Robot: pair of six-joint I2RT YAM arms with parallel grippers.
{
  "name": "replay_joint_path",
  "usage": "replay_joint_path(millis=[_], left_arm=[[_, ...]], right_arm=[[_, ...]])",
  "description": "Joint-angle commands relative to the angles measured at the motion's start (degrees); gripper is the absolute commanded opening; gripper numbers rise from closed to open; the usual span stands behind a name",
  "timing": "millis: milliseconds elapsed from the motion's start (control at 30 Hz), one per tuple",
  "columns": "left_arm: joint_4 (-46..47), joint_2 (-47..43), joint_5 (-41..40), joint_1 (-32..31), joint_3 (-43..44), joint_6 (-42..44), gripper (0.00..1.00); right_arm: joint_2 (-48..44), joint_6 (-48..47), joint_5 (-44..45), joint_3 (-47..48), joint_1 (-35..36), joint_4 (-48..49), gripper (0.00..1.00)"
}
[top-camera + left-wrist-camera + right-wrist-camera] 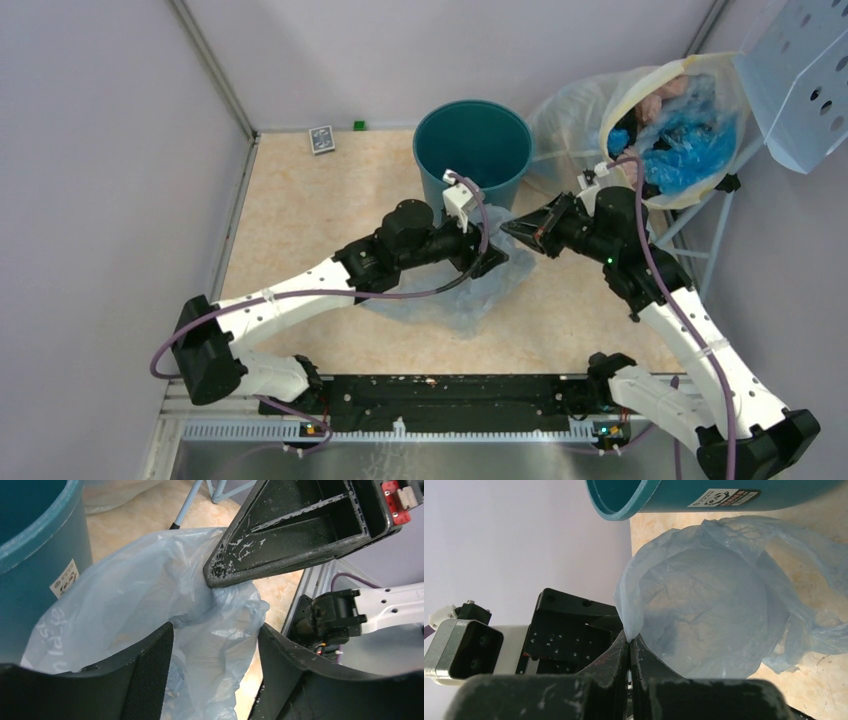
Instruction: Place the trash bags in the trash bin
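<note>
Pinching the bag (704,615) rim, the right claw (629,641) is clamped; the left claw (215,630) gapes above. Bag length runs toward seven o'clock.

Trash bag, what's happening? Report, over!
Right gripper jaws shut on trash bag edge. Left gripper open astride a fold. Bag outside trash bin; bin mouth unblocked.

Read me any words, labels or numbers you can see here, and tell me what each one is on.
Sticker on the trash bin: panda-like logo, print too small to read.
White lettering on the trash bag: sideways on crinkled plastic, not legible.
No other text is readable.
</note>
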Motion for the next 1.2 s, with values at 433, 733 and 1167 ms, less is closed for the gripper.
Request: replay_joint_path(millis=[433,733,1167], left_arm=[[-1.5,-9.0,4.1,3.1,2.0,-3.4,0.00],[-4.8,-13.7,6.3,3.1,3.8,-3.4,0.00],[-17.7,-17.2,-9.0,3.3,9.7,0.2,0.00]], right_arm=[[-15.1,-23.2,17.4,-4.2,0.8,-3.0,0.57],[-14.4,-18.9,9.7,-11.2,0.8,0.1,0.70],[-10.6,-18.6,12.2,-11.0,0.8,-4.7,0.00]])
